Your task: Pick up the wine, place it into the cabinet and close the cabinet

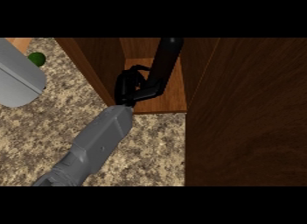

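While I watched from the head view, my left hand (128, 85) reached inside the open cabinet (157, 98), its fingers (137, 69) clamped on the dark wine bottle (162, 65), which stood tilted over the cabinet's shelf. The cabinet door (252, 113) stood open at the right. A grey forearm (13, 74) showed above the speckled worktop (26, 144); I could not see the right hand.

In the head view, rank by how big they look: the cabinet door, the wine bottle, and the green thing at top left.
1. cabinet door, largest, though nearest the camera.
2. wine bottle, held in the cabinet by the hand.
3. green thing, smallest and partly hidden.
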Tool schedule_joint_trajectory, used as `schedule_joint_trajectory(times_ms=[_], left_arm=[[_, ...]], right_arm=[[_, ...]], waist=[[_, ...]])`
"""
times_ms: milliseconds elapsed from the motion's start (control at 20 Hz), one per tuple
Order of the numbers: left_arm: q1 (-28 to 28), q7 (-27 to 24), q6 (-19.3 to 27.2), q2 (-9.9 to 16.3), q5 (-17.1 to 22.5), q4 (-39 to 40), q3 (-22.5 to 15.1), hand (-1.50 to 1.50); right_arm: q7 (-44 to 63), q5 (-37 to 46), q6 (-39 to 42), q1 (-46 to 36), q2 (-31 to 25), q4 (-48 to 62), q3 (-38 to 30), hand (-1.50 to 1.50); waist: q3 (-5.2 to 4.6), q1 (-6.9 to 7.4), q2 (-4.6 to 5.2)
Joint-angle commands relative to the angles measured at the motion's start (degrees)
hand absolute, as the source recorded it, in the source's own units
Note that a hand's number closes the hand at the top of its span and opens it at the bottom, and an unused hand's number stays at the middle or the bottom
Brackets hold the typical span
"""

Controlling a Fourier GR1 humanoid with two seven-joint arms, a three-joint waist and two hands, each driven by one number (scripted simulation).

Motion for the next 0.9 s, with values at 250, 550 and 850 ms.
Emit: schedule_joint_trajectory(times_ms=[250, 550, 850], left_arm=[[1.54, -3.73, -1.49, -0.01, 1.71, 3.60, -0.65, 1.50], [-2.86, -8.10, -3.79, 0.21, 1.68, 9.60, 5.19, 1.50], [-1.77, -11.96, -2.51, -0.02, 0.23, 5.98, 3.52, -1.50]], right_arm=[[1.24, -0.27, -0.74, -0.84, -0.15, -1.06, 0.06, -1.50], [1.39, -0.69, 0.18, 1.15, -0.31, -2.41, 0.68, -1.50], [0.89, 1.67, -0.85, -2.96, -0.51, 1.71, 0.62, -1.50]], waist=[[-0.03, -0.62, 0.17], [-0.02, 0.16, 0.07], [0.01, 1.08, -0.15]])
